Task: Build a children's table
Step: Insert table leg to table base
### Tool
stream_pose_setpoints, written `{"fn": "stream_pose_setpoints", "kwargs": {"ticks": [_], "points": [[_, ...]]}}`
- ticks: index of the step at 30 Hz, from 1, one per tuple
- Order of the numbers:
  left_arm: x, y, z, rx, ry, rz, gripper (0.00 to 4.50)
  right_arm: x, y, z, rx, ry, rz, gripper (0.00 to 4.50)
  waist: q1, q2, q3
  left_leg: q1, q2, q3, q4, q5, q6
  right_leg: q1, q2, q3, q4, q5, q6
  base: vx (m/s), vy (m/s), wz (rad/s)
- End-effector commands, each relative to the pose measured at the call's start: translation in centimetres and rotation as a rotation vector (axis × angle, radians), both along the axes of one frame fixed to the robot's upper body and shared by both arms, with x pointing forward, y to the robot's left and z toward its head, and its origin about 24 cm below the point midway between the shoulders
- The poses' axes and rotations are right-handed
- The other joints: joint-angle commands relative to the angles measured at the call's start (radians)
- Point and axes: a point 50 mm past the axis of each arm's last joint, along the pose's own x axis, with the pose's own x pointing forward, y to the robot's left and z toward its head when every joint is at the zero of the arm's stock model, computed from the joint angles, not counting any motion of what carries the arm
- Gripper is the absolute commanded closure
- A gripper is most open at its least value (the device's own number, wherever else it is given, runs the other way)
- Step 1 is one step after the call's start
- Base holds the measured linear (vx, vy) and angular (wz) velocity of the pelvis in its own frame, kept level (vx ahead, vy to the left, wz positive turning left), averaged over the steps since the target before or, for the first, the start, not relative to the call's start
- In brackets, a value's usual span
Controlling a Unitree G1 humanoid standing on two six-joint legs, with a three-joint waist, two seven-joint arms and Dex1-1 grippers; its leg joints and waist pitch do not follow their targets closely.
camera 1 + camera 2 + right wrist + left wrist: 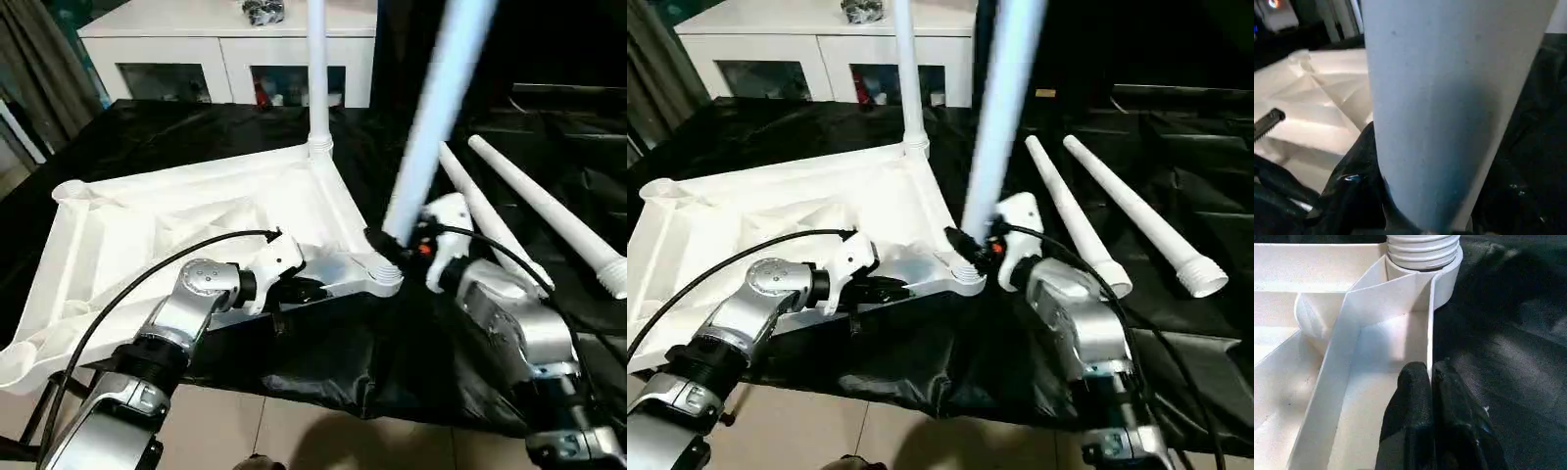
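The white tabletop (pixel 176 235) lies underside up on the black cloth, ribs showing. One white leg (pixel 317 78) stands upright in its far corner socket. A second leg (pixel 436 98) leans over the near right corner socket (pixel 385 277), and my right gripper (pixel 400 245) is shut on its lower end; the leg (pixel 1449 98) looms close in the right wrist view. Its threaded end (pixel 1422 249) sits in the socket with threads showing. My left gripper (pixel 1431 374) is shut on the tabletop's thin rim wall (pixel 1429 333) just beside that corner.
Two loose white legs (pixel 490 220) (pixel 549 211) lie on the black cloth (pixel 323 362) to the right. A white glass-door cabinet (pixel 225 49) stands behind the table, with a dark object (pixel 263 12) on top. Tiled floor shows below the table's near edge.
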Motion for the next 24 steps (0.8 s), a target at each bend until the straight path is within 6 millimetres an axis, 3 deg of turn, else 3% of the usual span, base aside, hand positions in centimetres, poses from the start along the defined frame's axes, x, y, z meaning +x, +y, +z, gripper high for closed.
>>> {"fn": "stream_pose_setpoints", "kwargs": {"ticks": [1, 6, 7, 8, 14, 24], "points": [[0.4, 0.8, 0.5, -0.047, -0.016, 0.068, 4.5, -0.8, -0.7, -2.1, 0.009, 0.087, -0.026, 2.61, 0.006, -0.021, -0.061, 0.022, 0.068, -0.018, -0.068, -0.136, 0.077, 0.034, -0.09, 0.042, -0.079, 0.019, -0.262, 0.0, 0.0, 0.0], [0.6, 0.8, 0.4, -0.048, -0.015, 0.084, 4.5, -2.0, -1.6, -3.1, 0.088, 0.061, -0.074, 2.61, 0.009, -0.021, -0.06, 0.02, 0.069, -0.018, -0.071, -0.151, 0.08, 0.034, -0.091, 0.041, -0.082, 0.008, -0.257, 0.0, 0.0, 0.0], [0.6, 0.8, 0.4, -0.047, -0.015, 0.085, 4.5, -2.3, -1.7, -3.4, 0.067, 0.056, -0.074, 2.61, 0.009, -0.015, -0.06, 0.02, 0.069, -0.019, -0.071, -0.155, 0.079, 0.034, -0.092, 0.041, -0.082, 0.0, -0.256, 0.0, 0.0, 0.0], [0.6, 0.8, 0.4, -0.047, -0.015, 0.085, 4.5, -2.3, -1.7, -3.4, 0.067, 0.056, -0.074, 2.61, 0.007, -0.019, -0.058, 0.02, 0.069, -0.019, -0.073, -0.167, 0.074, 0.033, -0.091, 0.041, -0.085, -0.017, -0.254, 0.0, 0.0, 0.0], [0.6, 0.8, 0.5, -0.041, -0.017, 0.079, 4.5, -3.1, -0.9, -4.4, -0.123, 0.028, -0.009, 2.61, 0.007, -0.015, -0.058, 0.021, 0.068, -0.019, -0.076, -0.176, 0.062, 0.032, -0.089, 0.042, -0.087, -0.025, -0.243, 0.0, 0.0, 0.0], [0.1, 0.8, 0.2, -0.009, -0.018, 0.037, 4.5, -1.1, 1.7, -3.5, -0.212, 0.027, 0.149, 2.61, -0.009, -0.021, -0.054, 0.022, 0.069, -0.022, -0.082, -0.232, 0.043, 0.032, -0.09, 0.042, -0.089, -0.078, -0.255, 0.0, 0.0, 0.0]]}}
